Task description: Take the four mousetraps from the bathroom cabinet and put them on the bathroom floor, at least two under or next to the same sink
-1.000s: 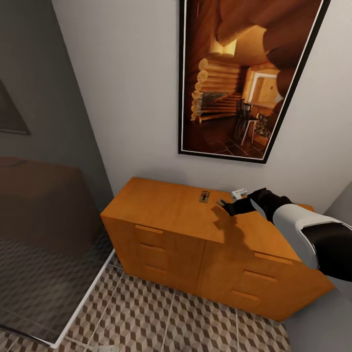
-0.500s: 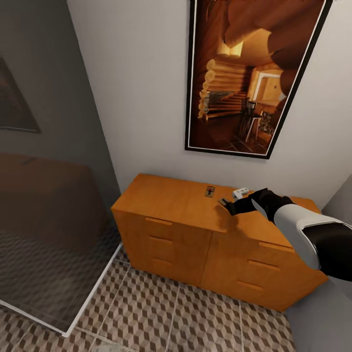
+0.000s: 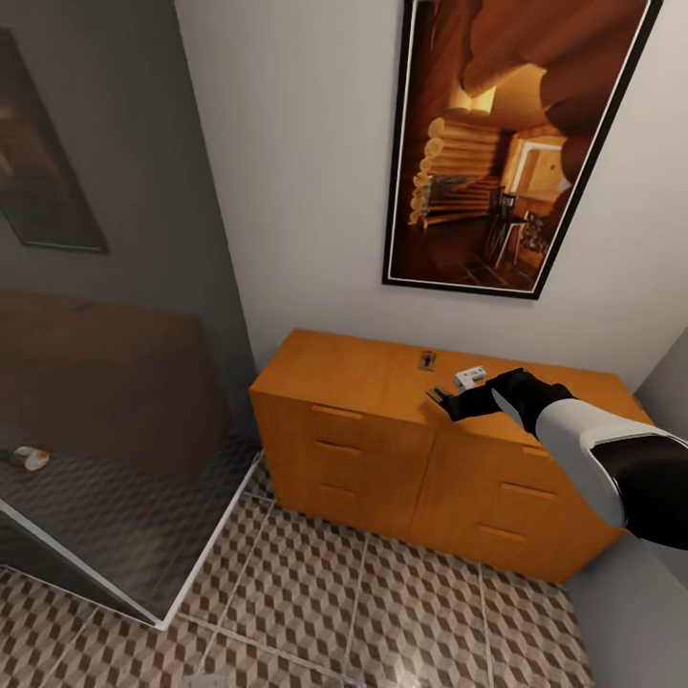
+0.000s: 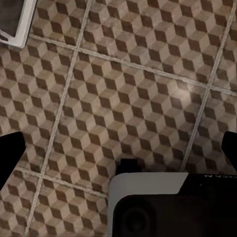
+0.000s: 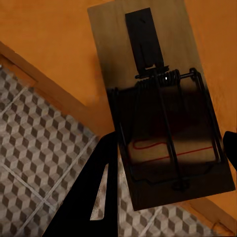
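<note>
One mousetrap (image 5: 163, 123) is held in the right pincer (image 3: 449, 399) over the cabinet (image 3: 382, 420) top, its long axis running along the fingers. Another mousetrap (image 3: 426, 360) lies just beyond, nearer the wall. The left pincer (image 4: 118, 153), spread wide, is pointed at the bathroom floor (image 4: 123, 89).

Two mousetraps: the first mousetrap (image 5: 163, 113) lies between the jaws of the right gripper (image 3: 444, 399), the second mousetrap (image 3: 427, 360) just beyond the jaws. One pale small object (image 3: 468, 377) beside the jaws, kind unclear. One cabinet (image 3: 354, 373) beneath the jaws, with two front halves and six handles (image 3: 336, 412), three per half. One framed picture (image 3: 497, 143) above
</note>
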